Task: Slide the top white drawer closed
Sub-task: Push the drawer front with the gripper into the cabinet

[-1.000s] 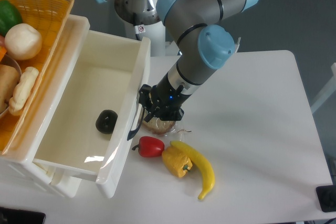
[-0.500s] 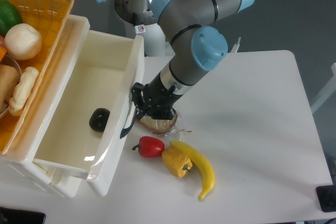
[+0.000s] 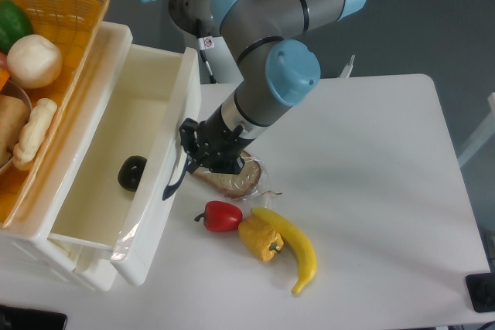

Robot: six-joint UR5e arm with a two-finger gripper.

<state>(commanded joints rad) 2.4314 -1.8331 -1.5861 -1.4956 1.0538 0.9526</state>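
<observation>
Pressing against the front panel of the top white drawer (image 3: pixel 116 152), at its dark curved handle (image 3: pixel 176 177): gripper (image 3: pixel 203 154), black, fingers too dark and too crowded against the handle to tell whether spread or closed. Reaching down to it from above and behind, grey arm with pale blue joint caps (image 3: pixel 292 75). Just under and beside the gripper, on the side away from the drawer, slice of bread in clear wrap (image 3: pixel 232 179). A little further out on that side, red pepper (image 3: pixel 220 216), then orange-yellow pepper (image 3: pixel 261 239) touching a banana (image 3: pixel 294 249). Beyond these, wide bare stretch of white table (image 3: pixel 371 160) out to its far edge. On the other side of the gripper, drawer partly pulled out of the white cabinet: deep, glossy white, front panel tilted in this view, a dark round object (image 3: pixel 132 172) lying on its floor. Below the drawer's front, lower white drawer front (image 3: pixel 73 264). Past the drawer's far rim, well apart from the gripper, yellow-orange wicker basket (image 3: pixel 69 13) atop the cabinet, holding vegetables
</observation>
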